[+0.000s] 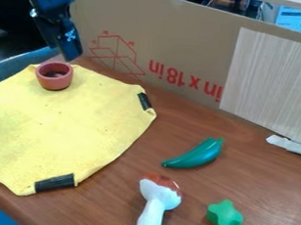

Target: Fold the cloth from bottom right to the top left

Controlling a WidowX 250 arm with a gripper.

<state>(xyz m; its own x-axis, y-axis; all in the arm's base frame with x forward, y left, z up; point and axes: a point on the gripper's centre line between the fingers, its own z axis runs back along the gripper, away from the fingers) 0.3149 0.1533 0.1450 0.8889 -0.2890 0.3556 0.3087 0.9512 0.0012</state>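
Note:
The black gripper [71,54] hangs at the upper left, just above and behind the small reddish cup. Below it the yellow cloth [54,126] lies spread flat over the left part of the table, with black clips or tape pieces on its right corner and its bottom corner. Near the cloth's top edge the cup [54,76] stands upright on the fabric, with something dark inside.
On the brown table [193,191], right of the cloth, lie a green chili pepper [196,155], a white and red-brown mushroom toy [156,203] and a green star-shaped piece [224,217]. A cardboard wall [179,33] rises along the back.

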